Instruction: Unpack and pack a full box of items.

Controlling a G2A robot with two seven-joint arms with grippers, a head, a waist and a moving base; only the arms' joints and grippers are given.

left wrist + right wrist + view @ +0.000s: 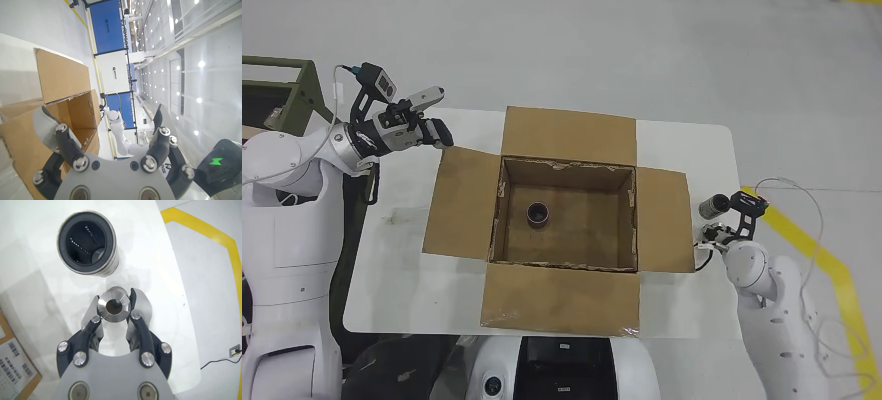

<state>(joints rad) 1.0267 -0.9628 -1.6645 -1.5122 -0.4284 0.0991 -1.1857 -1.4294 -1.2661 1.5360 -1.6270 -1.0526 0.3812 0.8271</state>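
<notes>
Right gripper (115, 303) pinches a small metal sleeve (121, 313) upright over the table (37, 228), beside the box (567, 135). I judge this to be the unpacking step: next, lower the sleeve onto bare tabletop and release. Obstruction: a larger bearing (88, 242) stands near; keep clear. One dark ring (539, 213) lies in the box. Left gripper (435, 115) is spread, beyond the opposite flap.
</notes>
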